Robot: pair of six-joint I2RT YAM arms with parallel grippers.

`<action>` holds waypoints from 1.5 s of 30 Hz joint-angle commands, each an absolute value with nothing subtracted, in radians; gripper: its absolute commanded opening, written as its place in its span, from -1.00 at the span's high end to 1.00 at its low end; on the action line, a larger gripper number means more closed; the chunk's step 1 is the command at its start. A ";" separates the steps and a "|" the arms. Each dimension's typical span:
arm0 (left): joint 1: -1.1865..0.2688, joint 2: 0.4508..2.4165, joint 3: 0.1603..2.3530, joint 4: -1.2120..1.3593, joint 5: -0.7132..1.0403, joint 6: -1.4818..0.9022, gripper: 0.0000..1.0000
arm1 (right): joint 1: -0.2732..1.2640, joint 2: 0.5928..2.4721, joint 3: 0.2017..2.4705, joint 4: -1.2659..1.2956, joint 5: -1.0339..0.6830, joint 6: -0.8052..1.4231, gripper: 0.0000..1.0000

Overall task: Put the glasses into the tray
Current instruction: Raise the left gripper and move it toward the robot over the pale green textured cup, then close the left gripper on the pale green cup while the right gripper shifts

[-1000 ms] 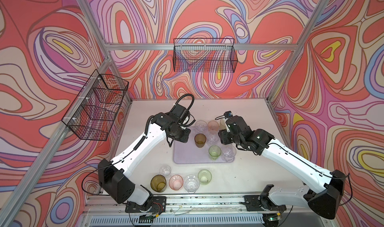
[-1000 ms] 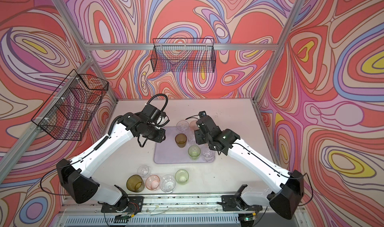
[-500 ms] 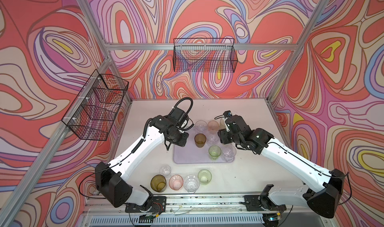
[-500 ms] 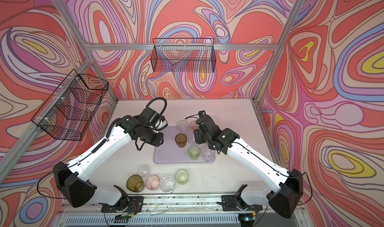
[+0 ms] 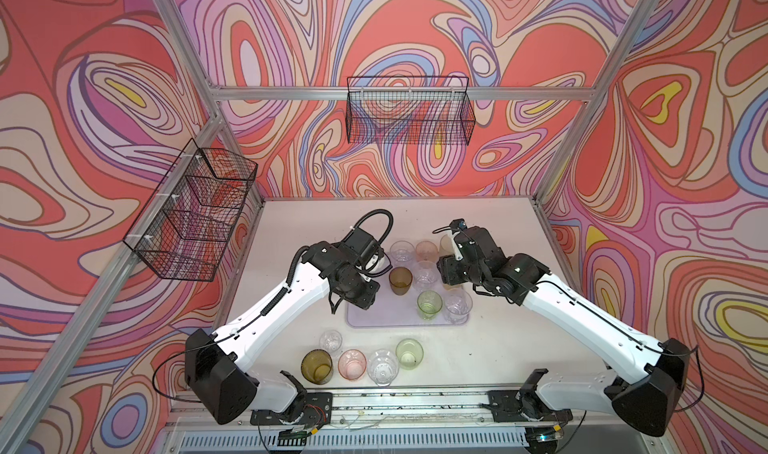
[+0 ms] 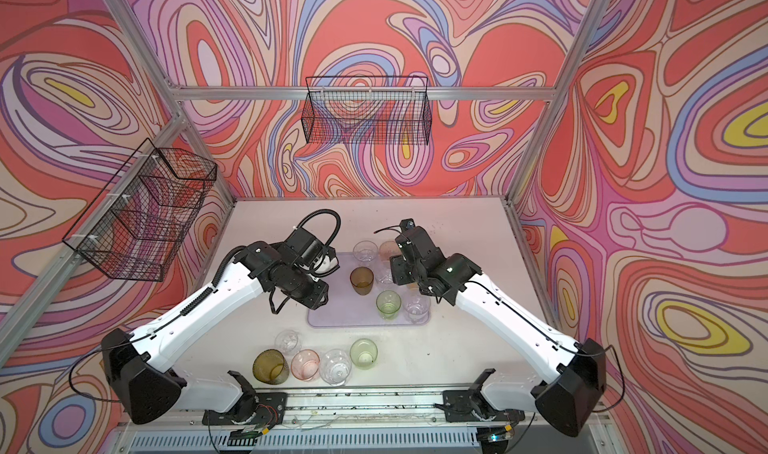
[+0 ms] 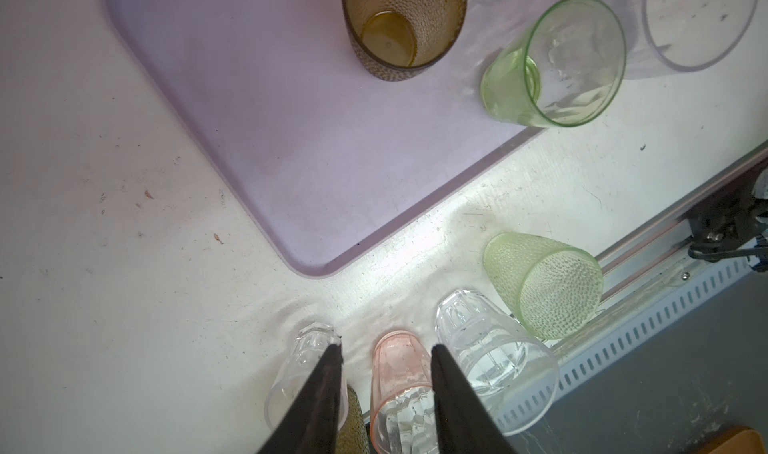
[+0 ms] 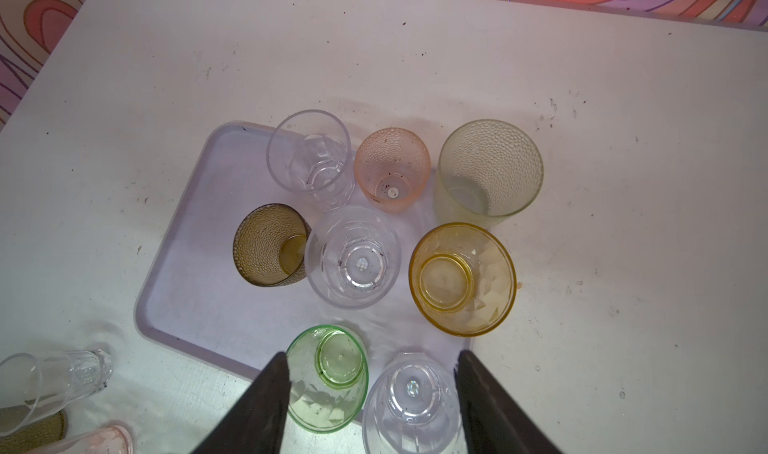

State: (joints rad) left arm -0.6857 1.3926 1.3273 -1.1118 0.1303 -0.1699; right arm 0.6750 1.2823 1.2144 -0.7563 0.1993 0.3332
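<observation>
Eight translucent plastic glasses stand in the shallow pale lilac plastic tray (image 5: 372, 316), as far as I can tell, crowded to its far and right parts. Five more wait on the white bench (image 5: 478, 348) by its front edge, near the tray's near rim: a small clear tumbler (image 5: 331, 341), an olive-brown dimpled tumbler (image 5: 317, 366), a pink tumbler (image 5: 352, 363), a wider clear tumbler (image 5: 382, 366) and a pale green dimpled tumbler (image 5: 409, 353). Each stands upright, mouth up, long axis vertical.

So I judge I am at the fetch. My left tool (image 7: 385, 348) hangs over the tray's bare left side, jaws partly apart and holding nothing, lined up towards the pink tumbler. My right tool (image 8: 372, 354) hangs above the tray's right side, jaws wide, also empty.

Next I should descend straight down around one tumbler. Its neighbours stand just beside it, so the jaws need a narrow, clean entry.
</observation>
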 commanded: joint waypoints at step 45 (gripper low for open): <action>-1.042 1.565 1.178 -0.879 0.143 -0.154 0.28 | 0.275 1.233 1.304 -0.938 -0.235 0.317 -0.40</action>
State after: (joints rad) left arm -1.0332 1.5463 1.1942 -0.8860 0.1383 -0.1528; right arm 0.2817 1.2472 1.2922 -0.9279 -0.2184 0.3267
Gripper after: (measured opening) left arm 0.367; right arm 0.698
